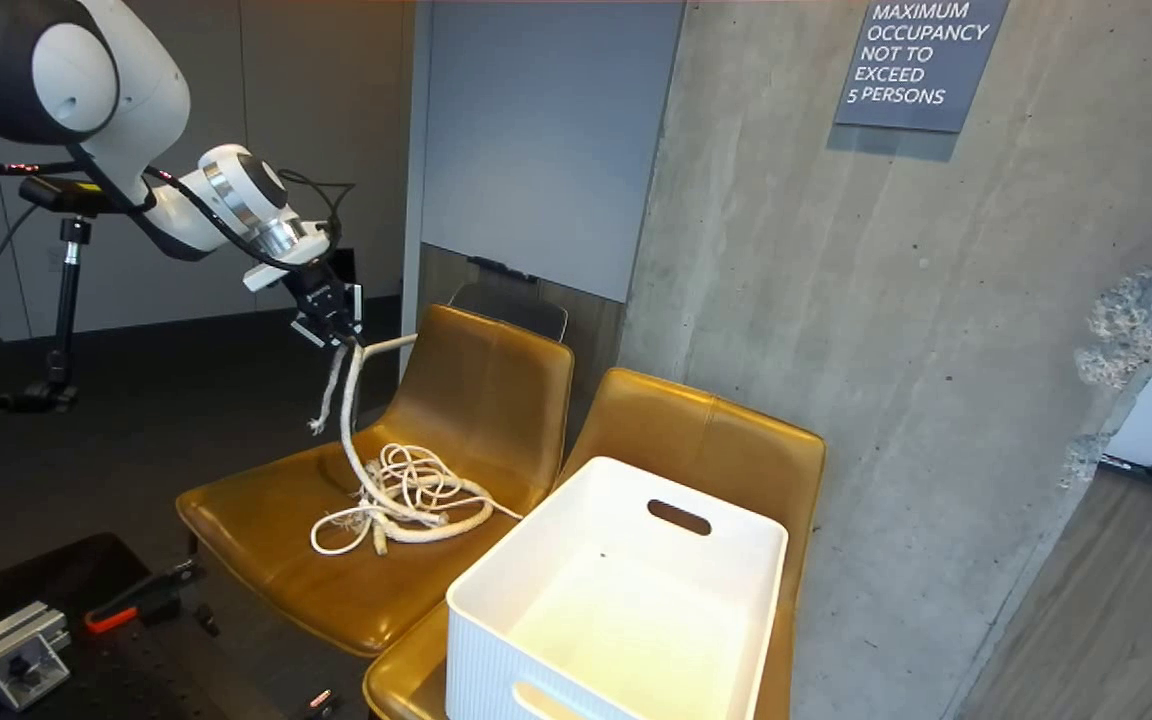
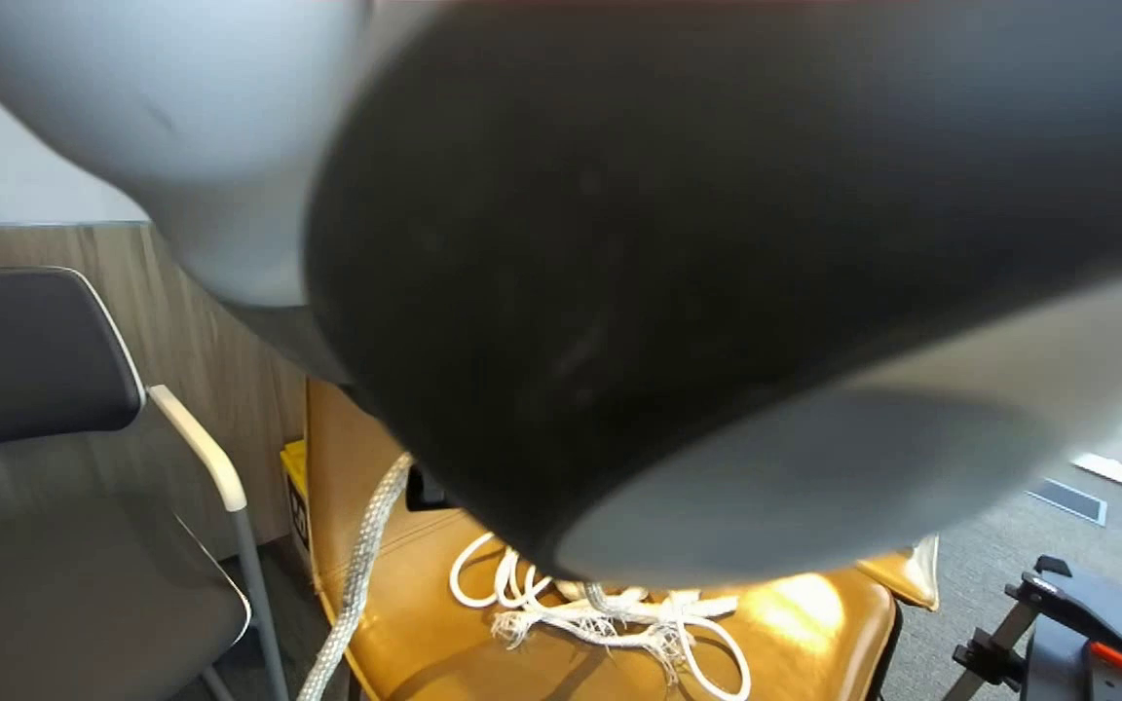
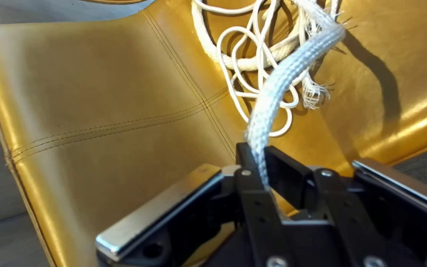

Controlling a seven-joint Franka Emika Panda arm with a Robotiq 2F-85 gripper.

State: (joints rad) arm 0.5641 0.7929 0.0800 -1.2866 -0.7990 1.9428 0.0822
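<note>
Thick white rope (image 3: 272,98) clamped in the pincer (image 3: 259,155) near a tan chair (image 1: 276,510)

In the wrist view, the rope curves from the upper right down to the lower centre, where the pincer grips it from both sides. In an exterior view, it hangs left of centre, dropping to a loose tangle of cord (image 1: 416,490) on the chair's seat; a short frayed end (image 1: 329,392) dangles beside it. At lower centre, a white bin (image 1: 626,590) with handle slots sits on a second tan chair (image 1: 726,435). The robot arm (image 1: 151,90) reaches in from the upper left; at upper right, an occupancy sign (image 1: 916,65) is fixed to a concrete wall (image 1: 886,350).
</note>
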